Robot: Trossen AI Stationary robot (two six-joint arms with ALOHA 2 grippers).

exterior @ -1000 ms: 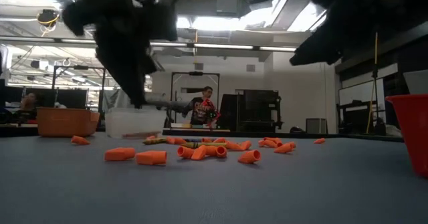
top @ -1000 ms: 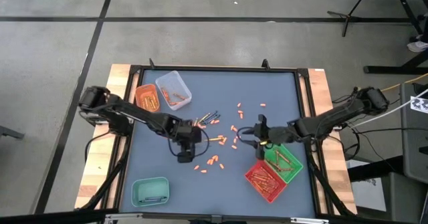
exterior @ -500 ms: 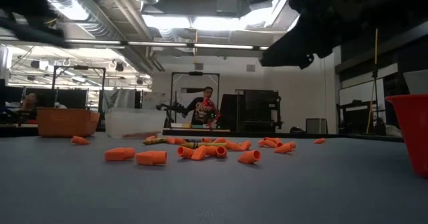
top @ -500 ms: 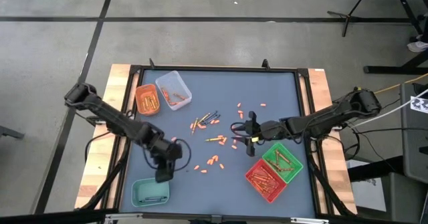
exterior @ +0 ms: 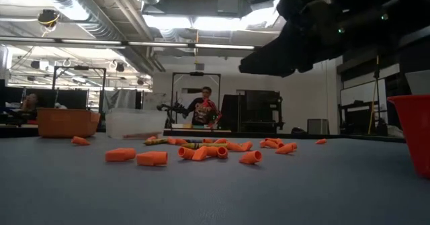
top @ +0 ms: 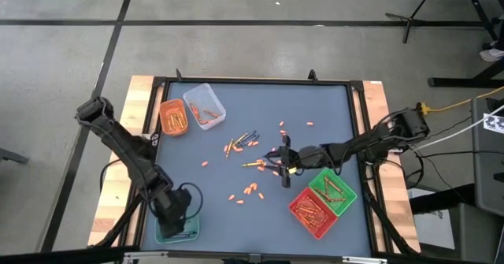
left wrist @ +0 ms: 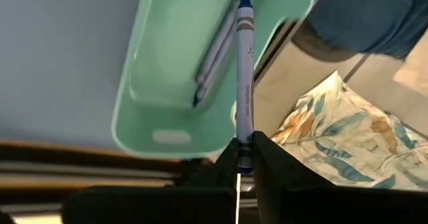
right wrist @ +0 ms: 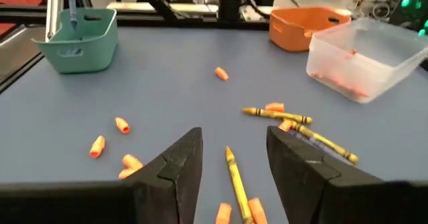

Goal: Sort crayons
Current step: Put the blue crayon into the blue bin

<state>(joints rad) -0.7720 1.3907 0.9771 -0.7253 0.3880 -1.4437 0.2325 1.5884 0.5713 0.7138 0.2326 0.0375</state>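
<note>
Left wrist view is showing the left claw [left wrist: 239,158] pinching a blue crayon [left wrist: 244,83] by one end, its tip hanging over the teal tray [left wrist: 175,110], where a few crayons of a similar colour are already lying. A crayon looks light, stiff and waxy, so it is likely to snap or slip if squeezed hard; gripping across the paper wrap seems safest.

Over the middle of the table [top: 331,114], the right claw [right wrist: 229,162] is standing partly open and empty, hovering above a yellow crayon [right wrist: 236,182] among scattered orange bits [top: 252,190].

At the far left corner, an orange tray [top: 173,117] and a clear tray [top: 204,105] are holding orange pieces. Near the right arm, a green tray [top: 334,190] and a red tray [top: 313,212] are holding crayons too.
</note>
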